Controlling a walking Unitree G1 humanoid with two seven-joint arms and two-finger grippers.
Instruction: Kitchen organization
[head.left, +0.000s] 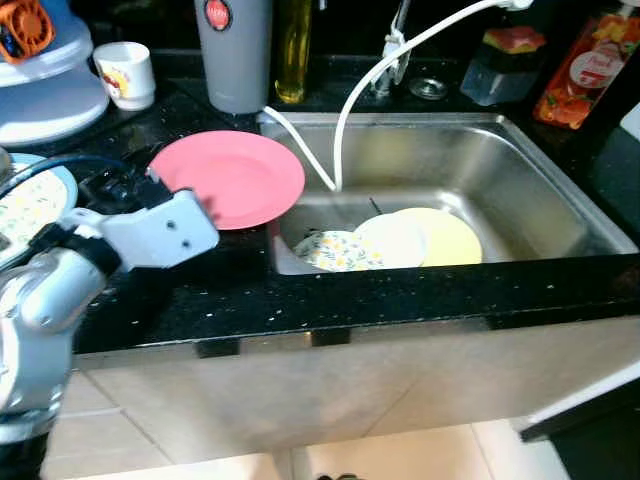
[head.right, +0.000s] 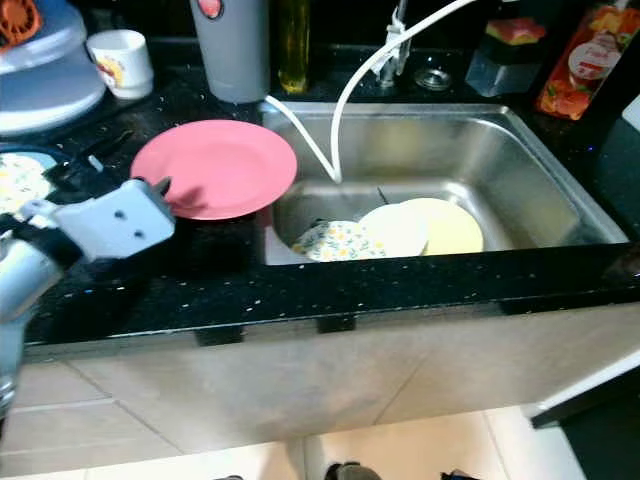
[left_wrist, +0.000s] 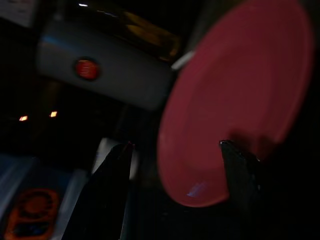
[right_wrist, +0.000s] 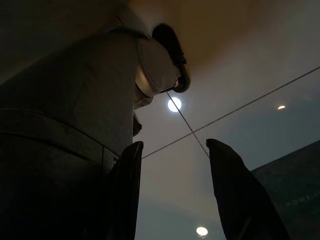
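Two spread fingers of the left pincer (left_wrist: 175, 150) straddle the pink plate's (head.left: 238, 177) rim, gripping nothing.

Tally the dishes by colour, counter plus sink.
Pink plate on counter: 1
Floral plate in sink: 1
White plate in sink: 1
Yellow plate in sink: 1
Floral plate at counter's left edge: 1
White mug: 1
Total: 6
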